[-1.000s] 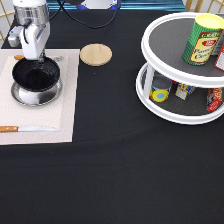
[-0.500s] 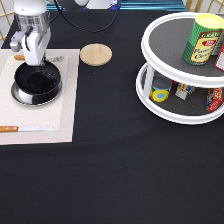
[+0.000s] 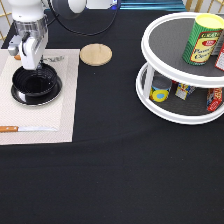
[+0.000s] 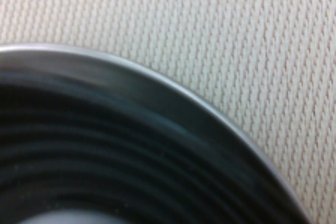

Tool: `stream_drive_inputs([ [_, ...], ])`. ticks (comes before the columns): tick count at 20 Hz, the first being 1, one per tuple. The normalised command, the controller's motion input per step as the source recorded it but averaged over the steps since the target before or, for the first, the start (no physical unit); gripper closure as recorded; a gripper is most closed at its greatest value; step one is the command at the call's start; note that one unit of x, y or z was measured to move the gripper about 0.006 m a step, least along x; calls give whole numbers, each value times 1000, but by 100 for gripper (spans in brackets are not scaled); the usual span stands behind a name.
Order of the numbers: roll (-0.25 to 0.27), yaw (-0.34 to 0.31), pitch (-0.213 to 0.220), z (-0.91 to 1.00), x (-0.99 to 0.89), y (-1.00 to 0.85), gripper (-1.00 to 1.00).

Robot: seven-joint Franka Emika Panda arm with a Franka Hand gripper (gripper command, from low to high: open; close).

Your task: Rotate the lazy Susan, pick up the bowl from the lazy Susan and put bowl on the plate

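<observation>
Sitting at the far rim of the bowl point(image 3: 35, 84), the gripper point(image 3: 30, 64) may be pinching it; I cannot tell. One black bowl rests on one black plate point(image 3: 18, 98), off the lazy Susan point(image 3: 165, 112). Letting go gently keeps it centred.

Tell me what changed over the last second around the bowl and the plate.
The gripper came down a little at the far rim of the bowl, which settled lower onto the plate. Unchanged: the lazy Susan with its cans, the wooden coaster, the knife and the placemat.
</observation>
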Motion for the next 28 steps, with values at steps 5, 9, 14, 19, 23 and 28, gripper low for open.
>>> stream_drive_inputs([
  [5,3,-8,90,351,48,3,-100],
  [9,-8,47,87,911,44,214,-100],
  [14,-40,86,80,1000,80,290,-100],
  [19,-57,78,147,862,217,206,-100],
  [23,0,0,33,42,44,4,-100],
  [28,0,0,0,0,0,0,-100],
])
